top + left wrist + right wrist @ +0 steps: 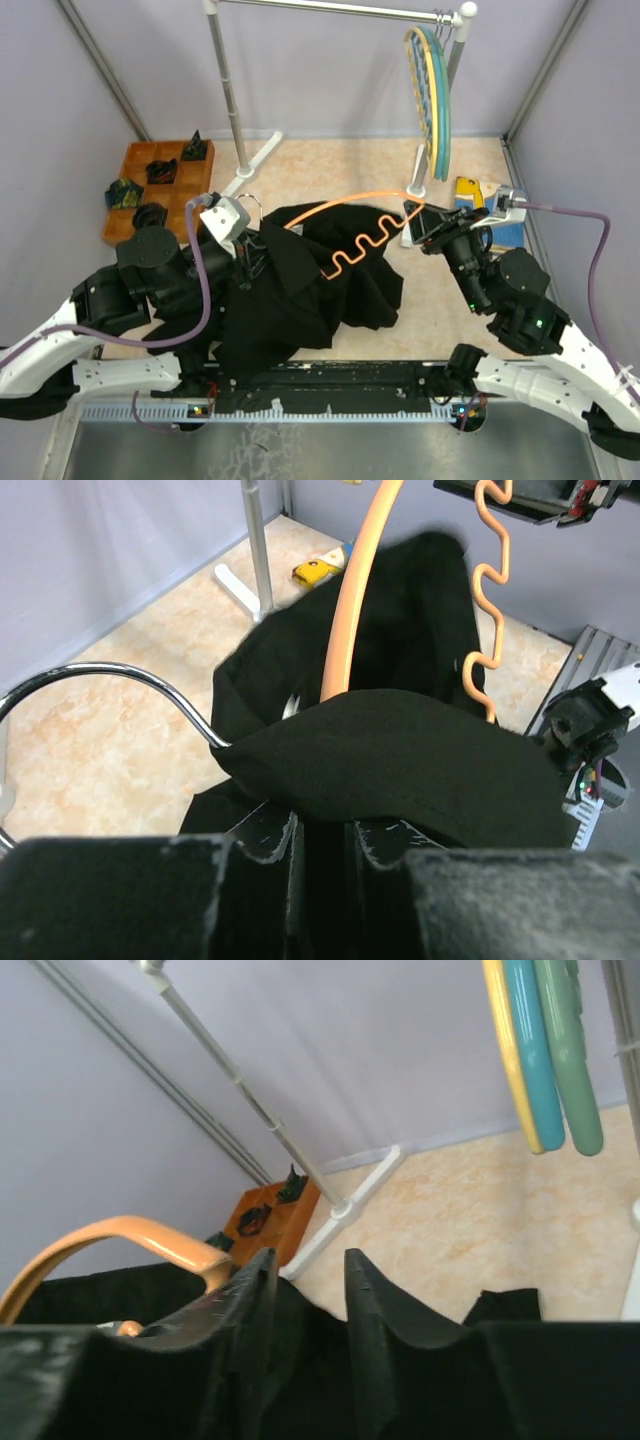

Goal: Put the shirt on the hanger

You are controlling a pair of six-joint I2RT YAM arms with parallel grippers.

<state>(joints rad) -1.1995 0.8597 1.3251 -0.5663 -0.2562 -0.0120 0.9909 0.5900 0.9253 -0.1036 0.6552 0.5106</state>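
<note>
The black shirt [300, 290] hangs from my left gripper above the table. The orange hanger [350, 200] runs across it, its wavy bar [365, 250] lying over the fabric. My left gripper [248, 258] is at the hanger's hook end. In the left wrist view it [325, 825] is shut on a fold of the shirt [400, 760], with the metal hook [110, 675] curving out to the left. My right gripper [413, 222] is at the hanger's far end. Its jaws [305, 1265] stand slightly open with floor showing between the tips, and the orange arm [130, 1235] passes just left of them.
A clothes rack [228, 90] stands at the back, with yellow and teal hangers [432, 90] hanging at its right end. An orange compartment tray [160, 185] holding small dark items sits back left. A blue-and-yellow object [470, 190] lies back right.
</note>
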